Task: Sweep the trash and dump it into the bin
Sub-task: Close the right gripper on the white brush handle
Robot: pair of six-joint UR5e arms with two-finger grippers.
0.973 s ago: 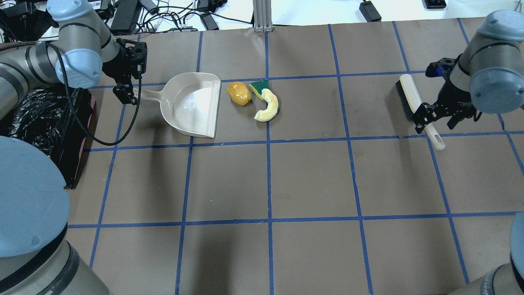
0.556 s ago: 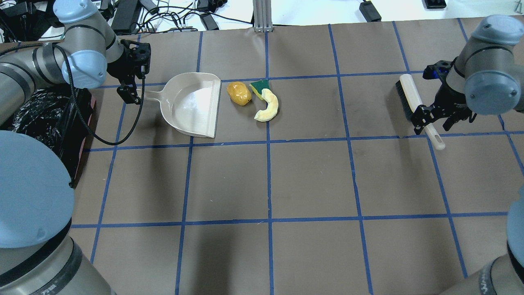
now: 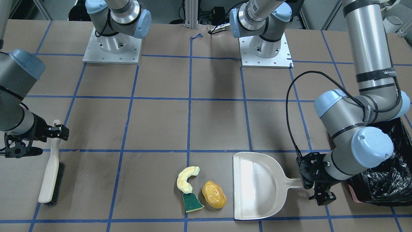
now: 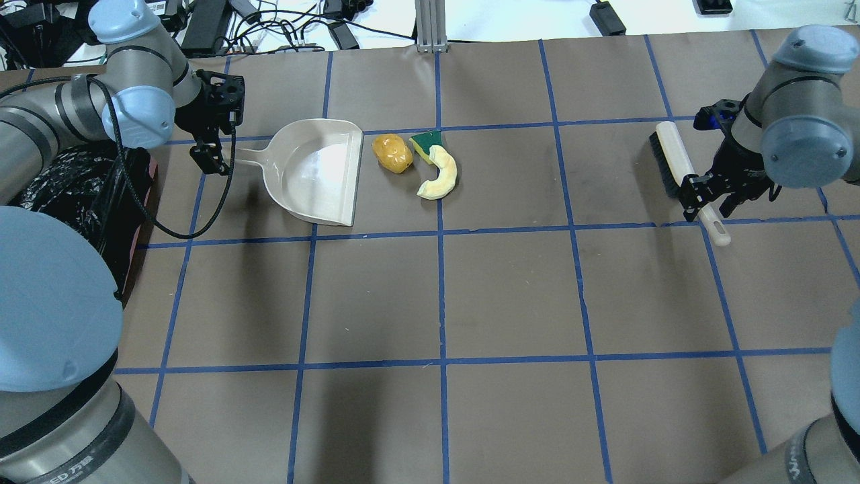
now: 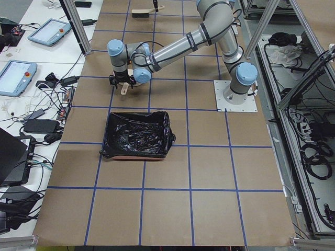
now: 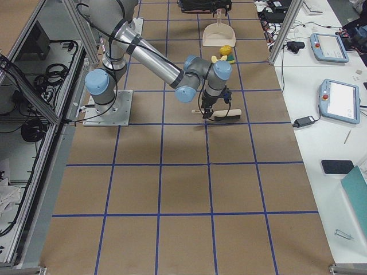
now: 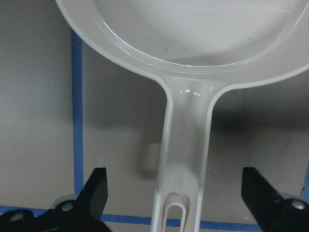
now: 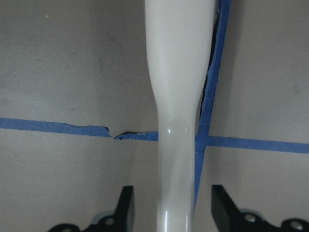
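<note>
The trash lies together on the table: an amber potato-shaped lump [image 4: 392, 153], a green-topped sponge wedge [image 4: 425, 142] and a curved pale-yellow foam piece [image 4: 440, 175]. A cream dustpan [image 4: 316, 171] lies just left of them, its mouth facing them. My left gripper [image 4: 218, 151] is open, its fingers straddling the end of the dustpan handle [image 7: 186, 159] without touching it. At the right lies the cream hand brush [image 4: 675, 158]. My right gripper [image 4: 705, 202] is open around the brush handle [image 8: 177, 96], with small gaps on both sides. The black-lined bin [image 4: 74, 195] stands at the left edge.
Cables and power bricks [image 4: 269, 27] lie beyond the far edge of the table. The left arm's cable [image 4: 168, 228] loops over the table near the bin. Both arm bases [image 3: 111, 48] are bolted at the robot's side.
My left gripper has shifted slightly toward the dustpan handle's end. My right gripper has edged a little along the brush handle. Dustpan, brush and trash have not moved.
</note>
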